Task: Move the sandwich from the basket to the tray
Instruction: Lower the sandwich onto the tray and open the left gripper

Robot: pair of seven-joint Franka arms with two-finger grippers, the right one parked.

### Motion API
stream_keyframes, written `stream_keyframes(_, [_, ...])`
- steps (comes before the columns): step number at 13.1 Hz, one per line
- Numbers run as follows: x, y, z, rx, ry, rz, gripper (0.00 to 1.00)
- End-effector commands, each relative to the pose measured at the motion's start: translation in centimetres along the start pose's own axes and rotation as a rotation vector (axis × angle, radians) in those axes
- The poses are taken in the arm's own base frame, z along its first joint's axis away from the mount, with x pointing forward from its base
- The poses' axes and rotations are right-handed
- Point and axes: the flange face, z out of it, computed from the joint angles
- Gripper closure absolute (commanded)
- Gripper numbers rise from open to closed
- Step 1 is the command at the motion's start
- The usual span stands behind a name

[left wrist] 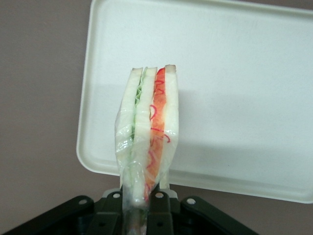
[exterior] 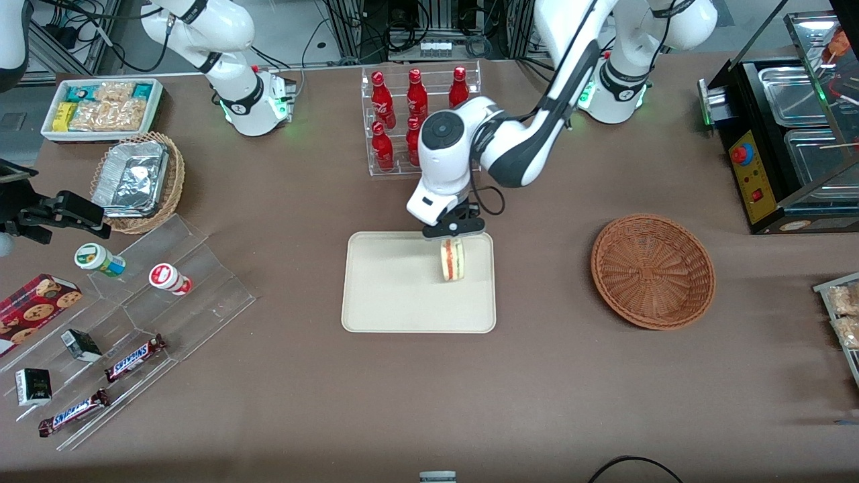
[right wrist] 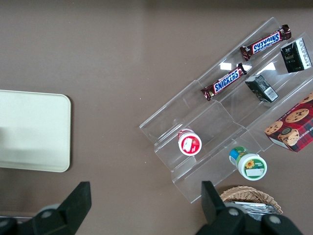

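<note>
My left gripper (exterior: 453,235) is shut on the sandwich (exterior: 451,259), a wrapped wedge of white bread with red and green filling, and holds it hanging over the cream tray (exterior: 389,288), at the tray's end toward the working arm. In the left wrist view the sandwich (left wrist: 146,132) is pinched between the fingers (left wrist: 159,208) above the tray (left wrist: 234,73). The reddish-brown basket (exterior: 652,270) sits empty on the table, toward the working arm's end.
A clear rack of red bottles (exterior: 416,114) stands farther from the front camera than the tray. A clear stepped shelf (exterior: 147,315) with snack bars and cups, a tan basket of foil containers (exterior: 137,178) and a white snack bin (exterior: 100,107) lie toward the parked arm's end.
</note>
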Motion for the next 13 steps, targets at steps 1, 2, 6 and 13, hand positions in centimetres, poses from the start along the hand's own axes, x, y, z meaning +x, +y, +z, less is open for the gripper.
stream_keyframes(1, [0.5,0.9,1.3,0.006,0.047,0.004,0.89])
stream_keyframes(2, [0.6,1.1,2.1,-0.007,0.055,0.004,0.89])
stream_keyframes(6, [1.1,1.1,4.6,-0.016,0.081,0.016,0.89])
stream_keyframes(13, [2.6,0.2,6.3,-0.005,0.106,0.023,0.46])
